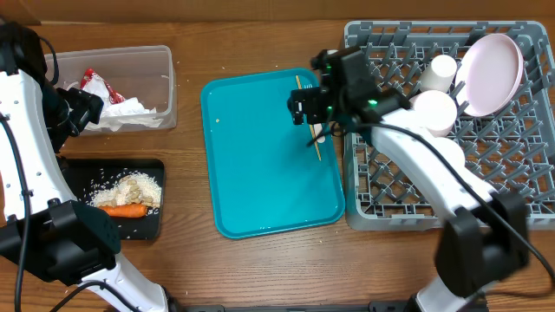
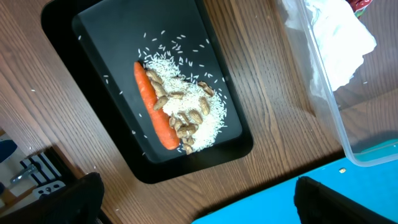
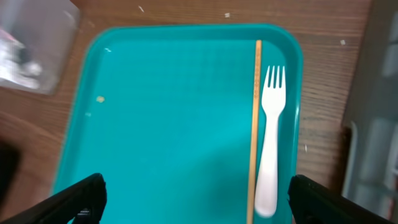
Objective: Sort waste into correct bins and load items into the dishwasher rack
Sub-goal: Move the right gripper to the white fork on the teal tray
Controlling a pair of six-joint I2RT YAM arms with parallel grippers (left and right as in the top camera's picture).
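Looking down from above, you can see your right pincer [image 3: 196,185] hanging over the teal tray [image 1: 260,165]. Its two fingers are spread wide and hold nothing. Below it the white fork [image 3: 272,143] lies flat on the teal tray, close to the edge on the rack side. A thin wooden stick [image 3: 255,124] lies right beside the fork, and the two run the same way. A tiny crumb [image 3: 99,99] sits alone on the bare part of the tray. The grey rack [image 1: 520,182] stands just beside the tray on the table [image 1: 186,35]. In the rack you can see the round plate [image 1: 490,74] leaning up in the far corner, the small cup [image 1: 440,74] next to it, and a white bowl [image 1: 434,113] just below the cup. Your left pincer [image 2: 200,194] is spread wide too and is empty. It hangs over the table between the clear tub [image 1: 166,87] and the black tray [image 1: 78,173]. The white napkins [image 1: 126,111] and the red wrapper [image 1: 95,84] are inside the clear tub. The orange carrot [image 2: 155,109] lies in the black tray, touching a heap of pale food crumbs [image 2: 186,109]. A few loose grains are scattered around the heap.
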